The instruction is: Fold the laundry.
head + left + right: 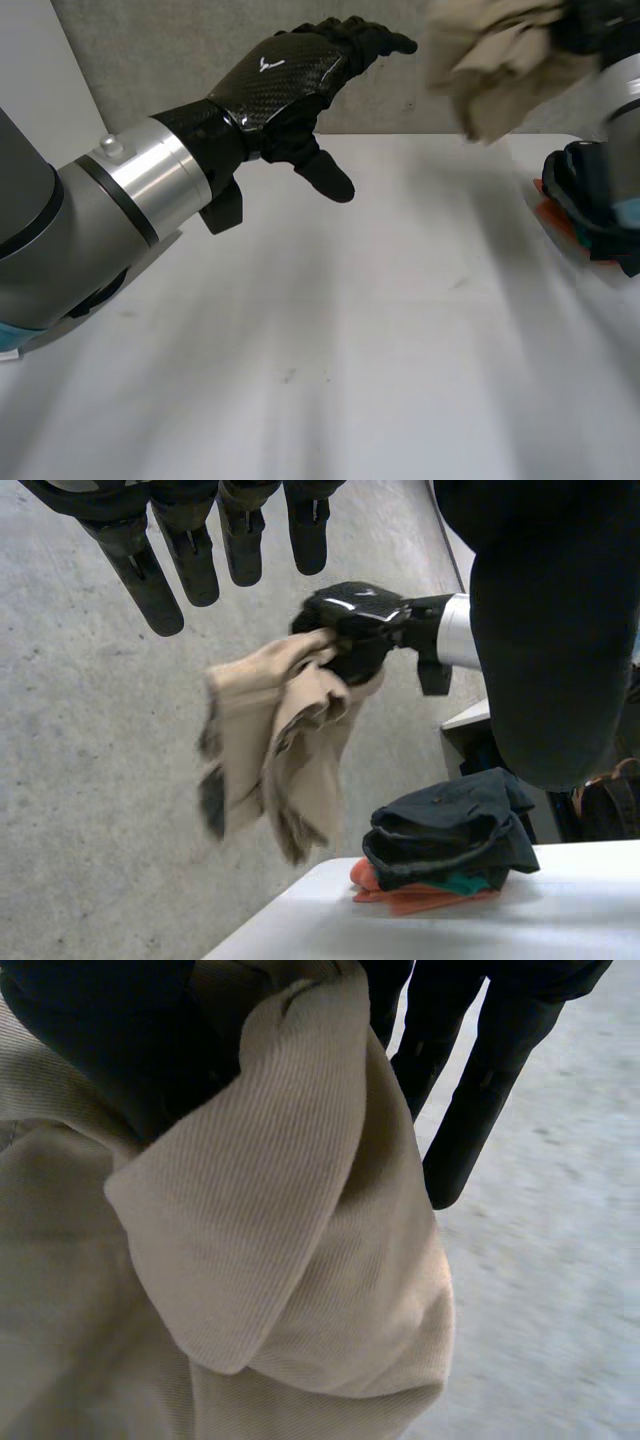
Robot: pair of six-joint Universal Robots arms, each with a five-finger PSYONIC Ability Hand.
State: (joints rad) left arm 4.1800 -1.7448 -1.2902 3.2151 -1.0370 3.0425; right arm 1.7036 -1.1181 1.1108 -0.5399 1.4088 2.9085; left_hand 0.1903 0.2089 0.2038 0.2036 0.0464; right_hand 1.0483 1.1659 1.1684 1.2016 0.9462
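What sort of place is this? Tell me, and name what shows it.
Probably a robot lab or test bay, not a home: a white table, a grey concrete-looking floor beyond it, and the right hand holding a beige garment up near a pile of clothes at the table's edge.

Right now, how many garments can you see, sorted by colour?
Beige: 1 beige garment, gripped in the air by the right hand
Black: 1 black garment, uppermost at the table edge
Green: 1 green garment, under it
Orange: 1 orange garment, lowest
Total: 4
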